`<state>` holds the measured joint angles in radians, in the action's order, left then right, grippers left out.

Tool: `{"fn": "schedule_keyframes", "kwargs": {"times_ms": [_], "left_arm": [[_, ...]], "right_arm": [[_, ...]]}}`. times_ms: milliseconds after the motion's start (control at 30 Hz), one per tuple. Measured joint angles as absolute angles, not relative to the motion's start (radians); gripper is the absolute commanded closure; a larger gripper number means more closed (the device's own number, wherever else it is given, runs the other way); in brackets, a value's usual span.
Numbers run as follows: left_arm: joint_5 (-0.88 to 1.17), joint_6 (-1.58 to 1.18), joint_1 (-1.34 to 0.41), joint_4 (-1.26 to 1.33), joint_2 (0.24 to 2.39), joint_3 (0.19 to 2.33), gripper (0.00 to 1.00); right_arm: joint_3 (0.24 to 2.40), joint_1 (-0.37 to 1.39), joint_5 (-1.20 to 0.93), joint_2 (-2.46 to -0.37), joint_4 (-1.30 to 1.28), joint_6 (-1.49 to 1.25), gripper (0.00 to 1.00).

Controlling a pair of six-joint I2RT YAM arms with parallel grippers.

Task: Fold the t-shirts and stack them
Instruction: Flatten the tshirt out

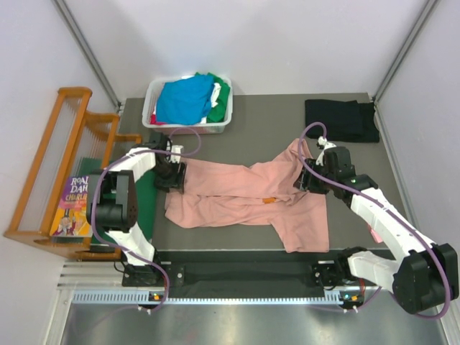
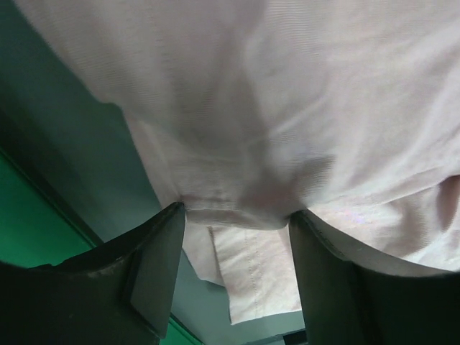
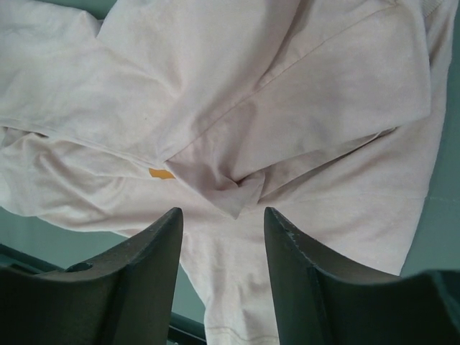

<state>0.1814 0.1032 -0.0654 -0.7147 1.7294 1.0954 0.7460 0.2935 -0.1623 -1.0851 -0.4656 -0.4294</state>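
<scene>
Plain white walls (image 1: 287, 43) close the space behind and to either side of the claws, with slanted grey metal struts (image 1: 86, 50) in the far corners. The left claw (image 1: 171, 176) and right claw (image 1: 305, 180) are over a dark grey-olive table (image 1: 266, 118). Well left of the left claw, off the table's edge, stands a wooden rack (image 1: 43, 165) with a colourful book (image 1: 72, 208) leaning on it. Nearer than both claws, a slotted white cable duct (image 1: 237, 296) runs along the table's near edge, and beyond it lies a dull metal floor (image 1: 251, 327). The light is even and soft, the shadows faint
</scene>
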Motion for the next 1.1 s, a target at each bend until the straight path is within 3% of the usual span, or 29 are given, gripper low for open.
{"fn": "schedule_keyframes", "kwargs": {"times_ms": [133, 267, 367, 500, 633, 767, 800, 1100], "left_arm": [[0.198, 0.102, -0.032, -0.714, 1.734, 1.095, 0.34], [0.217, 0.101, -0.027, -0.714, 1.734, 1.095, 0.46], [0.228, 0.100, -0.028, -0.714, 1.734, 1.095, 0.59], [0.239, 0.099, -0.028, -0.714, 1.734, 1.095, 0.81], [0.247, 0.099, -0.028, -0.714, 1.734, 1.095, 0.94], [0.247, 0.100, -0.028, -0.714, 1.734, 1.095, 0.99], [0.247, 0.100, -0.028, -0.714, 1.734, 1.095, 1.00], [0.250, 0.100, -0.028, -0.717, 1.734, 1.095, 1.00]], "right_arm": [[0.745, 0.294, -0.174, -1.085, -0.465, -0.430, 0.46], [0.703, 0.294, -0.194, -1.085, -0.453, -0.432, 0.49], [0.662, 0.294, -0.204, -1.085, -0.459, -0.439, 0.52], [0.654, 0.294, -0.209, -1.085, -0.458, -0.443, 0.64], [0.654, 0.294, -0.212, -1.084, -0.457, -0.446, 0.65], [0.648, 0.294, -0.212, -1.089, -0.444, -0.447, 0.53], [0.642, 0.294, -0.212, -1.094, -0.437, -0.447, 0.46], [0.594, 0.309, -0.212, -1.171, -0.380, -0.455, 0.45]]}}
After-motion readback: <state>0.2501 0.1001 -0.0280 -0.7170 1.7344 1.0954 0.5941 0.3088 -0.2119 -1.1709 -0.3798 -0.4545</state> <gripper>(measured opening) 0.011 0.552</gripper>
